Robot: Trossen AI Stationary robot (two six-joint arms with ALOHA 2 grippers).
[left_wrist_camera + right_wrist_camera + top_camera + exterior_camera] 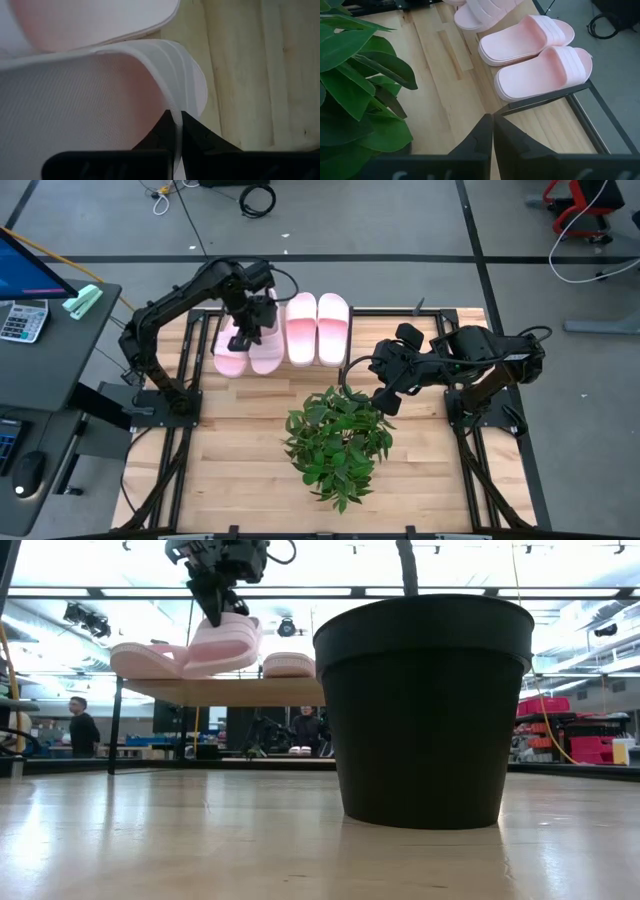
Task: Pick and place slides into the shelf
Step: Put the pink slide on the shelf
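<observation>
Left gripper (pixel 243 337) pinches a slide's strap (pixel 170 75), seemingly above the shelf (pixel 230 690); right gripper (pixel 492 131) closed.

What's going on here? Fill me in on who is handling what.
The left gripper is over the shelf, its fingers shut on the strap of one pink slide, which is tilted beside another slide. Two more slides already lie side by side on the shelf. The right gripper waits shut, holding nothing, near the potted plant.
</observation>
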